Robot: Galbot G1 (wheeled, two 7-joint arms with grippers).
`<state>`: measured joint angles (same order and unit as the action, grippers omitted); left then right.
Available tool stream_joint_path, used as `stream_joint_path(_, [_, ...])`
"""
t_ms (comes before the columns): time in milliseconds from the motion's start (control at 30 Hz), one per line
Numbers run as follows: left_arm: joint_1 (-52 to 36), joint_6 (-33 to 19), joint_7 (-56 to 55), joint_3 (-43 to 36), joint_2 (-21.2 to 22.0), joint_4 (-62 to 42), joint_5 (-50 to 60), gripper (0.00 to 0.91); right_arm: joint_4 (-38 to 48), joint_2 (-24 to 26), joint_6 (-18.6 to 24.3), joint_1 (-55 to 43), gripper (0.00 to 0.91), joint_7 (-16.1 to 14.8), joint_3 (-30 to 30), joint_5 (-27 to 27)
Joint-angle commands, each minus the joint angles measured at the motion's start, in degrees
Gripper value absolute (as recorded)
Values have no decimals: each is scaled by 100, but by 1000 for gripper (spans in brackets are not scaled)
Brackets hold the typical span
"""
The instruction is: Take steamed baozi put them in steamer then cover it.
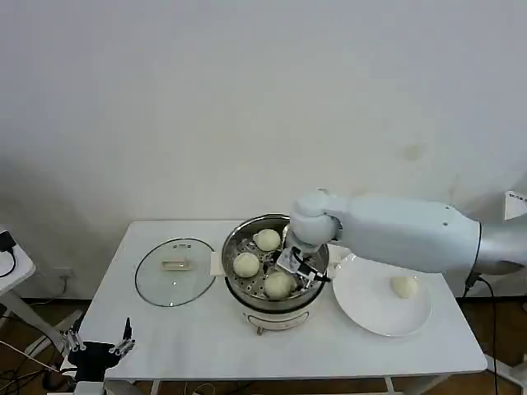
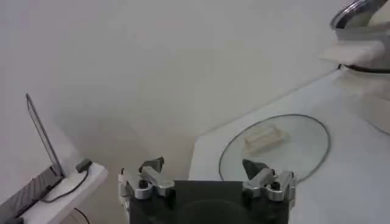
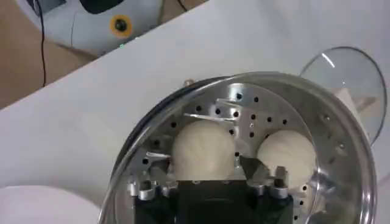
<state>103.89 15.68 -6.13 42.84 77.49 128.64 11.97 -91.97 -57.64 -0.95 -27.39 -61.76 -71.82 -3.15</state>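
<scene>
Head view gives us the steamer at the middle of the tabletop, three baozi on its perforated tray. Our right gripper is inside the pot, fingers spread around the nearest bun without pinching it, as the right wrist view confirms. A fourth bun lies on the white plate just beside the steamer on our right. The cover lies flat on our left. Our left gripper waits spread wide near the tabletop's front-left corner.
</scene>
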Motion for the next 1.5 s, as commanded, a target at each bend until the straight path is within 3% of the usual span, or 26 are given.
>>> stream_joint_path(33, [-9,6,1,-15,-12,-10,1,907,-3,134,-29,-97,907,49,155,82])
stream_joint_path(200, [-74,15,10,-32,-80,-41,-28,907,235,491,-327,-224,907,189,599,274])
stream_joint_path(300, [-90,12,10,-65,-112,-48,-37,907,437,810,-997,-302,907,418,811,230])
stream_joint_path(367, [-110,6,11,-103,-126,-63,-31,907,596,1034,-1152,-416,907,402,822,236])
stream_joint_path(567, [-209,11,25,-200,-213,-93,-25,907,781,1896,-1305,-501,907,201,788,484])
stream_joint_path(867, [-215,-11,23,-313,-276,-135,-10,907,829,3006,-1165,168,907,-76,812,145])
stream_joint_path(967, [-205,-6,24,-320,-278,-102,-8,907,984,3128,-1020,525,907,-116,826,-187])
stream_joint_path(1200, [-176,-7,13,-283,-253,-96,-15,907,1282,3206,-1062,1811,907,-9,1950,-356])
stream_joint_path(1500, [-123,-9,15,-163,-307,-137,-40,907,1862,2943,-1024,3503,907,96,3254,-820])
